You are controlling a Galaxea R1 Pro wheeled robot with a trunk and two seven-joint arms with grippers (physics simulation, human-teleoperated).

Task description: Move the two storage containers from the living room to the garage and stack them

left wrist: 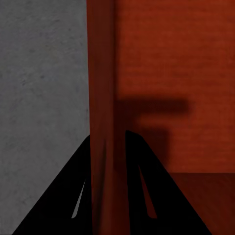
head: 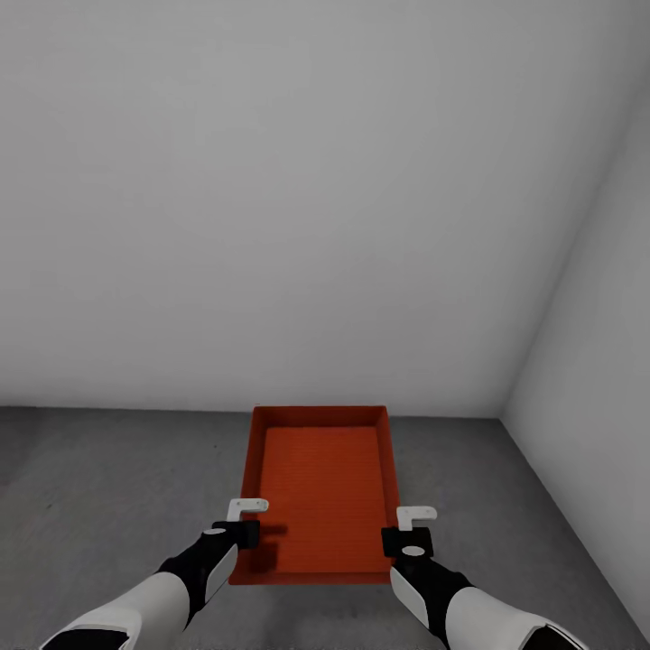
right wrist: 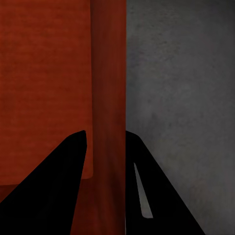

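Orange-red and plain, the storage container (head: 323, 487) carries no label, brand or writing on any face that can be seen. It is a rectangular open-top bin with low walls and a finely ribbed bottom, and it sits over the dark grey floor (head: 108, 487) of the garage, its far end close to the white wall (head: 307, 199); whether it rests on the concrete or hangs just above it cannot be told.

At its left long wall, the left gripper (head: 242, 524) is clamped on the rim near the robot's end: the left wrist view shows the wall (left wrist: 102, 98) standing between the two black fingers (left wrist: 142, 181), one inside the bin and one outside over the rough floor. A shadow of the gripper falls on the bin's bottom.

At the right long wall, the right gripper (head: 408, 533) grips in the same way, its fingers (right wrist: 63, 176) narrowed onto the wall (right wrist: 108, 98), grey concrete beyond.
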